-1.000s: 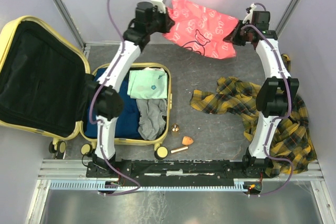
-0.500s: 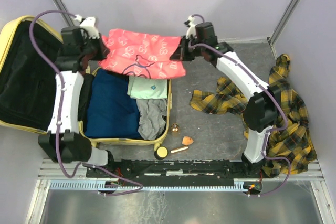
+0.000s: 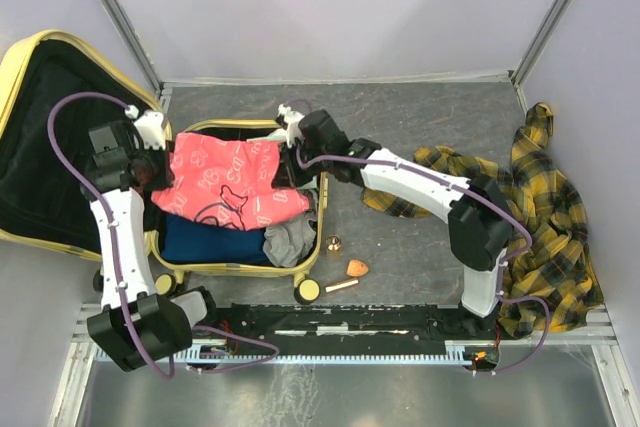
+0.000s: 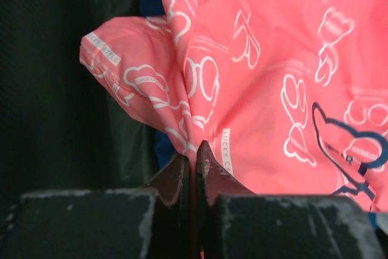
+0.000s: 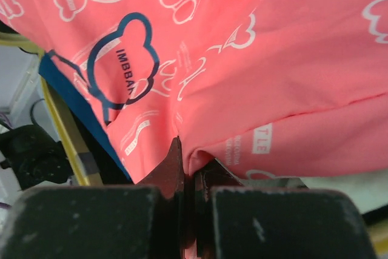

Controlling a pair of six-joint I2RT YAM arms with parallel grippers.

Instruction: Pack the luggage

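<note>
The left end effector [image 4: 195,153] has its jaws pressed together on a pinched fold at one corner of the pink cloth [image 3: 225,185]. The right end effector [image 5: 189,171] is clamped in the same way on the opposite edge, with fabric bunched between its tips.

A second ago the two arms held this cloth stretched in the air over the far side of the counter [image 3: 420,107]. Half a second ago it hung above the far rim of the luggage [image 3: 55,147]. Now both arms are still moving down, and the cloth is held spread above the open base of the luggage, which sits at the left of the counter with its lid thrown back to the left. The cloth covers most of the navy garment [image 3: 205,242] and the pale folded piece that showed earlier. The grey garment [image 3: 290,239] pokes out at the near right corner.

I judge this item as good as packed; it needs only to be lowered into place and let go, with both end effectors opening and lifting straight away so the fabric is not dragged back out. The plaid shirt [image 3: 545,227] is still heaped on the counter at the right, well apart from the luggage, so the task is not finished.
</note>
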